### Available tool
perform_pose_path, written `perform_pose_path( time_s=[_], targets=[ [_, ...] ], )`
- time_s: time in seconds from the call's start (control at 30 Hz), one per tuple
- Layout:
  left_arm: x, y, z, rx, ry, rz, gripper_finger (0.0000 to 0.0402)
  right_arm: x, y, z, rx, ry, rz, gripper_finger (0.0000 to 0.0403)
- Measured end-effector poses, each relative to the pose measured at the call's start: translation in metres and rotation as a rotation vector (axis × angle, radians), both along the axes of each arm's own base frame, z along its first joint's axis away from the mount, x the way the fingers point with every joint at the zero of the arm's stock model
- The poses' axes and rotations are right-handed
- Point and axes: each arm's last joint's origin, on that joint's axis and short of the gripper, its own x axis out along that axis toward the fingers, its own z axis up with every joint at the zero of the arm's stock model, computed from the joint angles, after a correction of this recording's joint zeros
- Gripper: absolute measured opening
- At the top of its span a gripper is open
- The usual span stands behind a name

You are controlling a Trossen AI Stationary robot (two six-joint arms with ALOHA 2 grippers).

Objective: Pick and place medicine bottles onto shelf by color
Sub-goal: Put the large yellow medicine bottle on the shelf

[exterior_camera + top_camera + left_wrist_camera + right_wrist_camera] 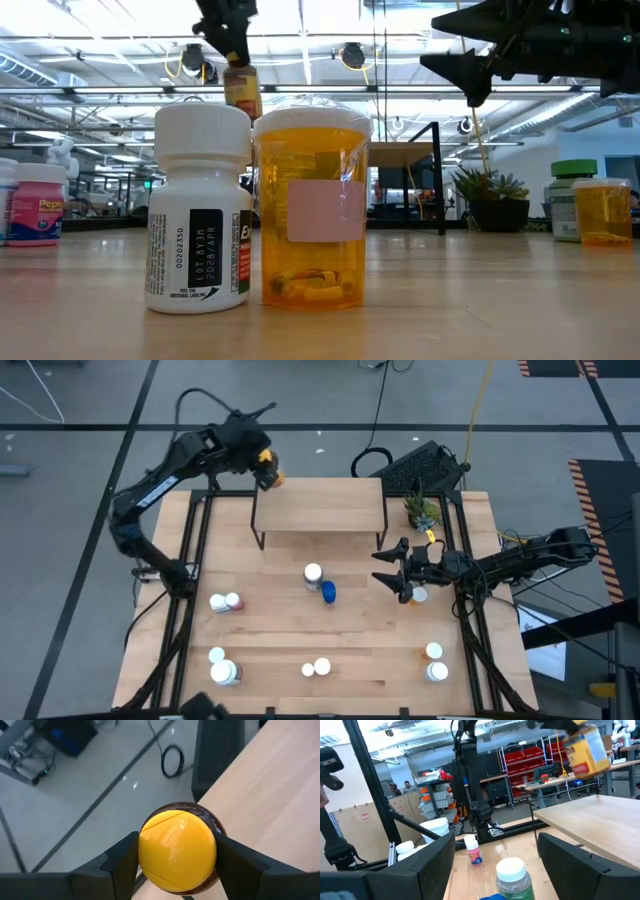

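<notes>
High view shows placing underway: left end effector [268,472] clamping yellow-capped bottle [266,459] above shelf [320,505] corner, needing lowering and release; right end effector [398,573] open, empty.

The left arm reaches up and across from its base at the table's left edge, elbow bent, its wrist turned down over the far left corner. The left gripper [266,472] is closed on a yellow-capped bottle [177,847], one dark finger [122,862] pressed to each side of it, holding it clear of any surface. The right arm stretches in low from the right edge, nearly level, forearm pointing toward the table's middle. The right gripper [392,568] hangs in the air with its fingers [422,860] spread wide and, as far as the views show, nothing between them.
</notes>
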Motion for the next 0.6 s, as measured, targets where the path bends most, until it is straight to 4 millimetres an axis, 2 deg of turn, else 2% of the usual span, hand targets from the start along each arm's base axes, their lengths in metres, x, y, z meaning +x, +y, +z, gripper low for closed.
perform_pose_path(
  time_s=[0.17,0.33,0.6],
  targets=[
    [0.015,0.025,-0.021,-0.077,0.112,0.031,0.0228,0.0,0.0,-0.002,-0.009,0.022,-0.001,0.0281],
    [0.021,0.045,-0.039,-0.128,0.164,0.055,0.0228,0.0,0.0,-0.002,-0.01,0.026,-0.001,0.0281],
    [0.018,0.059,-0.045,-0.193,0.121,0.051,0.0232,0.0,0.0,-0.003,-0.017,0.028,-0.003,0.0281]
  ],
)
